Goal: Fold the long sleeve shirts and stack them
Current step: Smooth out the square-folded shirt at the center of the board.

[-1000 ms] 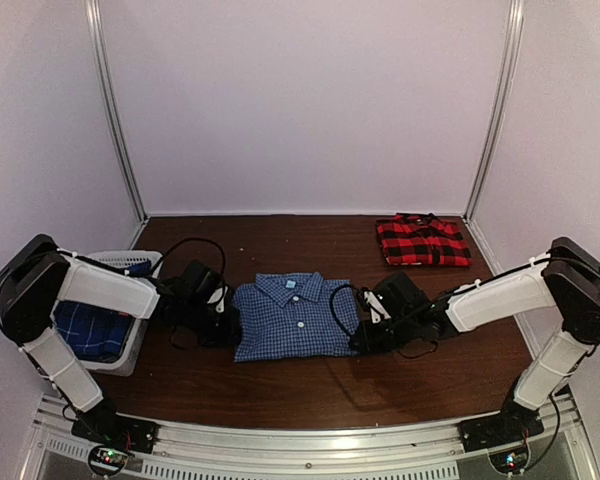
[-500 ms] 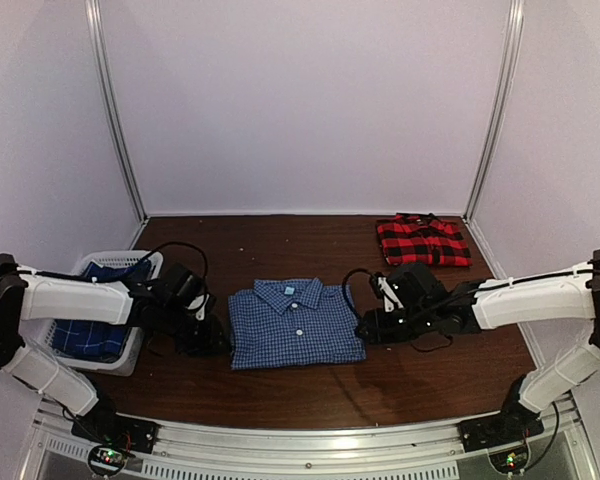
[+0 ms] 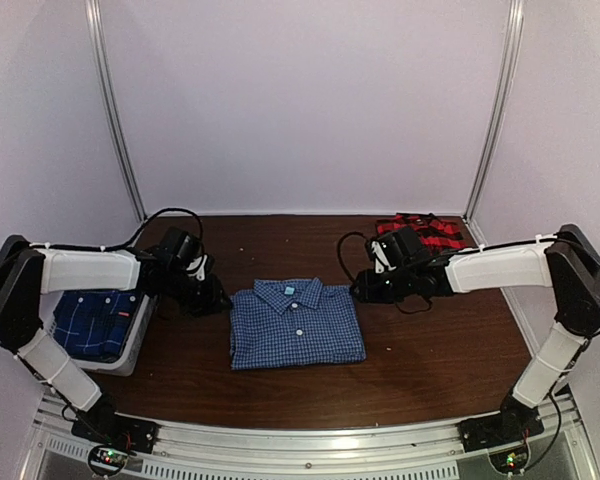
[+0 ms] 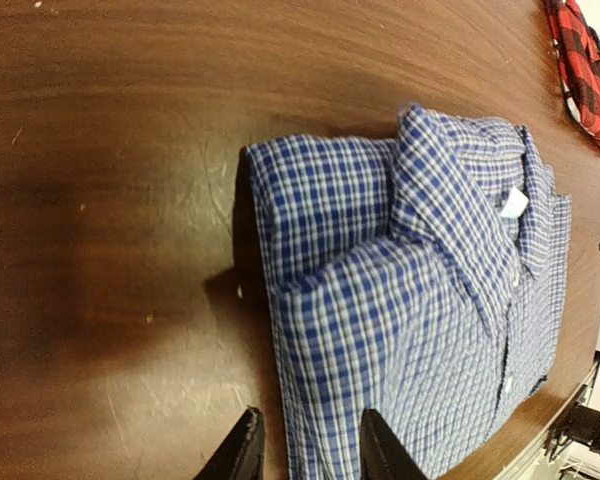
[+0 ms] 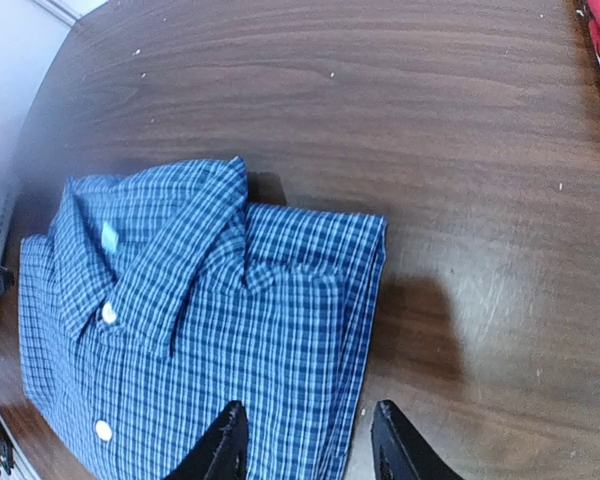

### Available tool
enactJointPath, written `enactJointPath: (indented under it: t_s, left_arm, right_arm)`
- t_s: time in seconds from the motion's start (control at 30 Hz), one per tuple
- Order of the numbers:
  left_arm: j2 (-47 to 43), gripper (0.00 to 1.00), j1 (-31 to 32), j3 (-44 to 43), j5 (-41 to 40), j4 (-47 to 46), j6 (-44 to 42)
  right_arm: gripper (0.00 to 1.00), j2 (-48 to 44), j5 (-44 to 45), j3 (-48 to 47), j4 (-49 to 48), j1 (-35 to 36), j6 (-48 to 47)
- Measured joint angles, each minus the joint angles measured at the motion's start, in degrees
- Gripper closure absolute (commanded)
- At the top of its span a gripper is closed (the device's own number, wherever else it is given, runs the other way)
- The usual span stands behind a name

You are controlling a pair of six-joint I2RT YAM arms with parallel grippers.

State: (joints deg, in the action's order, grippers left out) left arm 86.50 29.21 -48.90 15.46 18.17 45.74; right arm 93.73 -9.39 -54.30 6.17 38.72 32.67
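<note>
Workpiece: blue-and-white fine gingham button-up shirt point(image 3: 297, 323), folded into a compact rectangle, collar and white buttons facing up, flat at the middle of the dark brown wooden tabletop point(image 3: 430, 350).
Stack base: red-and-black plaid folded shirt point(image 3: 442, 240), at the far right corner, partly hidden behind the right arm.
Pending item: darker blue plaid shirt point(image 3: 90, 325), lying in the white plastic basket point(image 3: 138, 340) at the left edge.
Left side: left gripper point(image 4: 305, 455) sits just beside the gingham shirt's left collar corner; fingers spread, nothing between them.
Right side: right gripper point(image 5: 308, 450) sits just beside the right collar corner; fingers spread, nothing held.
Step status: the fold appears complete; transfer onto the red-and-black plaid folded shirt is the likely next step.
Fault 1: pinching only the top layer would let the tucked sleeves drop out and undo the fold.
Fault 2: uneven lift between the two arms would skew or sag the rectangle.
Fault 3: the right arm stands close to the stack base; a careless sweep could drag it.
</note>
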Motion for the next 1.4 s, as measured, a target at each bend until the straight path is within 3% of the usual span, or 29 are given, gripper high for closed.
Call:
enactJointPath:
  t_s: [0.2,0.53,0.67,0.87,1.0,1.4]
  left_arm:
    - [8.4,0.76,-1.8,-4.0,1.7,-2.3,-2.4]
    - [13.8,0.92,-2.0,-10.0,3.8,-3.5,-4.5]
    - [14.8,0.96,-2.0,-10.6,4.4,-3.6,-5.0]
    - [15.2,1.0,-2.0,-10.6,4.9,-3.6,-5.3]
    - [15.2,1.0,-2.0,-10.8,4.9,-3.6,-5.4]
    - [17.3,1.0,-2.1,-12.7,3.7,-3.6,-6.3]
  right_arm:
    - [0.57,7.8,-1.2,-5.4,-2.2,-2.1,-1.0]
    - [0.6,13.7,-3.1,-9.7,-2.7,-2.5,-1.5]
    - [0.67,15.2,-4.1,-10.8,-2.8,-2.5,-1.6]
    - [0.89,15.6,-4.8,-11.2,-2.7,-2.5,-1.9]
    - [0.99,15.5,-4.5,-11.4,-2.3,-2.5,-2.2]
    - [1.0,12.8,-2.0,-10.2,-1.7,-3.1,-2.3]
